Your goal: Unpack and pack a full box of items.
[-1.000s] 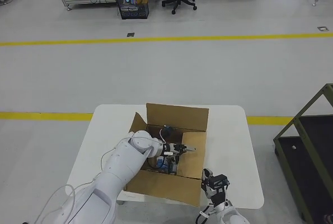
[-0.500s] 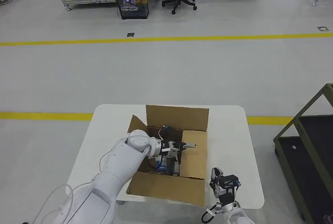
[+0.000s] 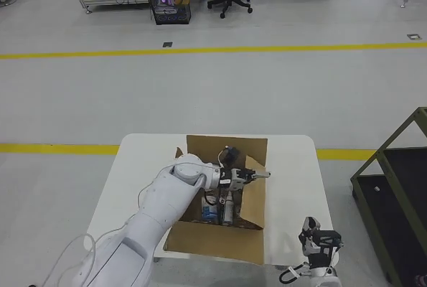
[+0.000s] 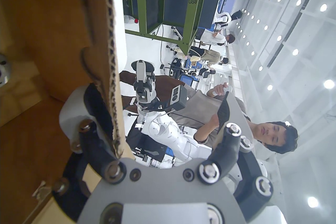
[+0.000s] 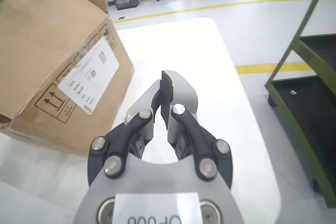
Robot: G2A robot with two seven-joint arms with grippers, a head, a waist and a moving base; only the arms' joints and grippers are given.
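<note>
Tabletop (image 3: 292, 154): white, carrying the box.
Box (image 3: 213, 247): central on the tabletop, open, items (image 3: 220, 208) inside.
Left gripper (image 3: 260, 174): open, straddling the 3 o'clock flap (image 3: 255, 197).
Right gripper (image 5: 164, 93): closed, empty, over bare table right of the box.
Risk: probably a torn flap or dragged box, if clamped and pulled sideways.
Print: white label (image 5: 88, 70) and up-arrows (image 5: 53, 100) on the box side; wording too small to tell.

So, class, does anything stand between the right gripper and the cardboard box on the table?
Nothing visible does. The right gripper, shut, hangs over the bare table beside the box, whose labelled side faces it across open tabletop.
</note>
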